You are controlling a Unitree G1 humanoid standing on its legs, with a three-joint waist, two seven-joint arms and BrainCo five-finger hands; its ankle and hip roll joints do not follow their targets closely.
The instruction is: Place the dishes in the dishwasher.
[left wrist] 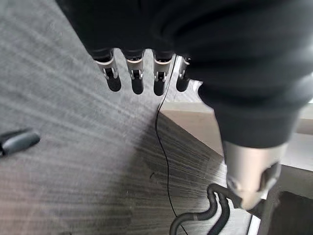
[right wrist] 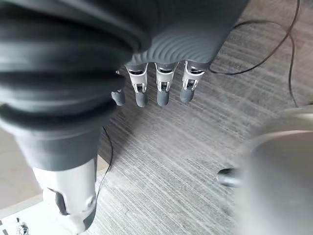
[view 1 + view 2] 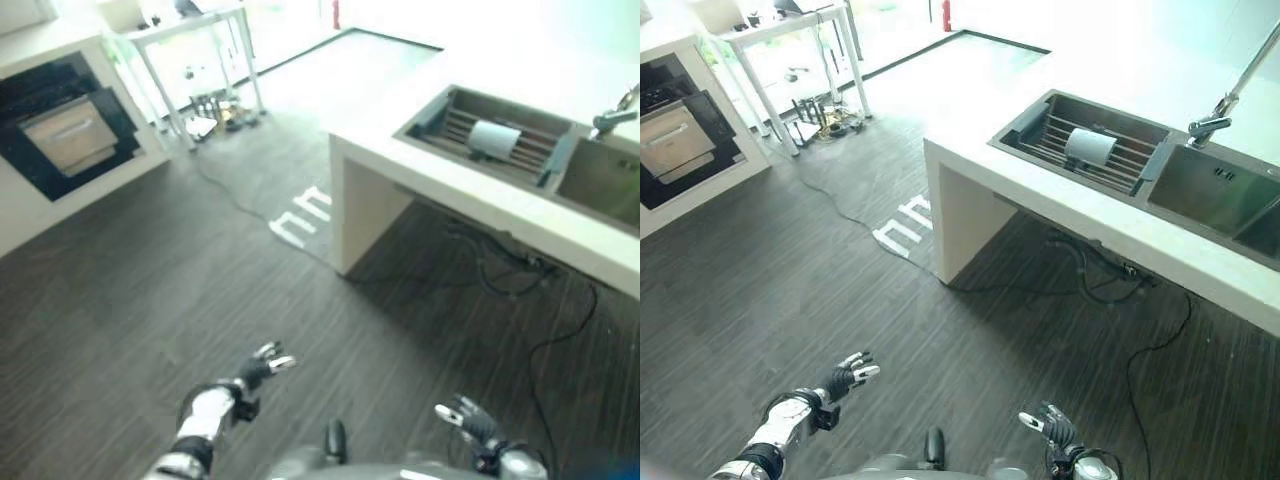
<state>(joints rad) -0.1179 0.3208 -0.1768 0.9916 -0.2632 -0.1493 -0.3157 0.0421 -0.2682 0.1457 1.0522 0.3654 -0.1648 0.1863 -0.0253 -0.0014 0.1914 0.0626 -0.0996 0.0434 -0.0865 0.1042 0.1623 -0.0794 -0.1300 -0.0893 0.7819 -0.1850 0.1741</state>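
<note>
A pale cup lies on its side on the ribbed rack (image 3: pixel 1110 160) inside the left basin of the sink, set in the white counter (image 3: pixel 1040 190) at the upper right. The built-in dishwasher (image 3: pixel 60 130) (image 3: pixel 670 135) with its dark front sits in the white cabinet at the far left. My left hand (image 3: pixel 256 374) (image 3: pixel 845 378) hangs low over the dark wood floor, fingers (image 1: pixel 137 78) straight and holding nothing. My right hand (image 3: pixel 470 420) (image 3: pixel 1055 430) is low at the bottom right, fingers (image 2: pixel 161 88) relaxed and empty. Both hands are far from the sink and the dishwasher.
A chrome tap (image 3: pixel 1220 115) rises between the basins, with a second basin (image 3: pixel 1205 185) to its right. A white metal-legged table (image 3: pixel 195 60) with clutter beneath stands at the back. White tape marks (image 3: pixel 305 215) and loose black cables (image 3: pixel 1110 285) lie on the floor by the counter.
</note>
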